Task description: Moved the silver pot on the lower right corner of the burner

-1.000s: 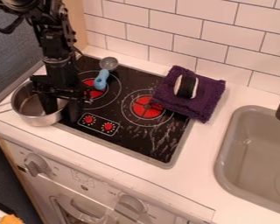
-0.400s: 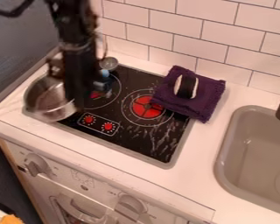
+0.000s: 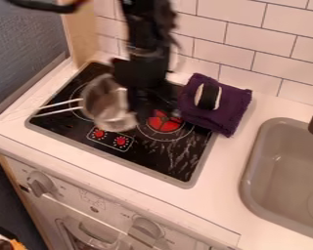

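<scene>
- Marking the oven front (image 3: 113, 213): print too small to read.
- Silver pot (image 3: 108, 106): shiny, round, tilted, wire handle (image 3: 61, 103) pointing left.
- Gripper (image 3: 143, 113): closed on the pot's rim.

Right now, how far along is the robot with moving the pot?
Partway, it seems. The pot is over the stove, left of the red burner. The gripper is at its right rim. Left to do: getting it to the stove's lower right corner.
</scene>
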Controlling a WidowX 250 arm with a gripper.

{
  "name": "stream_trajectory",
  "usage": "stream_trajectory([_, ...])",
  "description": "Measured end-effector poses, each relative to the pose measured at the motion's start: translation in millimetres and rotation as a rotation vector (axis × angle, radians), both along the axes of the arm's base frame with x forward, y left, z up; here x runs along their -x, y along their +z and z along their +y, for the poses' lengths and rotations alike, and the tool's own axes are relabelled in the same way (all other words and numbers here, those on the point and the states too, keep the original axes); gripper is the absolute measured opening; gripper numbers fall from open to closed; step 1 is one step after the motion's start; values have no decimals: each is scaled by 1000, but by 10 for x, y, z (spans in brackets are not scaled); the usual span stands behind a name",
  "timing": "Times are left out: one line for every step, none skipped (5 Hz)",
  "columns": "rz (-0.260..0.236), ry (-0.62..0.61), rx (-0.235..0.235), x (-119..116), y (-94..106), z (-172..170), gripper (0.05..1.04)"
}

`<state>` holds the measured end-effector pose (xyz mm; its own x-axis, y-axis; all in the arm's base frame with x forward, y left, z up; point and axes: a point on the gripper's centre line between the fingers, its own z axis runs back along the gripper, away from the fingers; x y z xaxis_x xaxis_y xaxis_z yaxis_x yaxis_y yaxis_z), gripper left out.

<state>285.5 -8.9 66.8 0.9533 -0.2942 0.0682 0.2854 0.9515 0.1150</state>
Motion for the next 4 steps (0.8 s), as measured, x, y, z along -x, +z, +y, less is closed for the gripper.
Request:
stream_trajectory([39,-111,-11,2,-144,-297,80])
stream_trajectory([65,-164,-22,31,-278,-471,80])
stream_trajectory([106,-180,-37,68,-413,-500,128])
stream_trajectory([114,-195,-39,79,-413,-502,317])
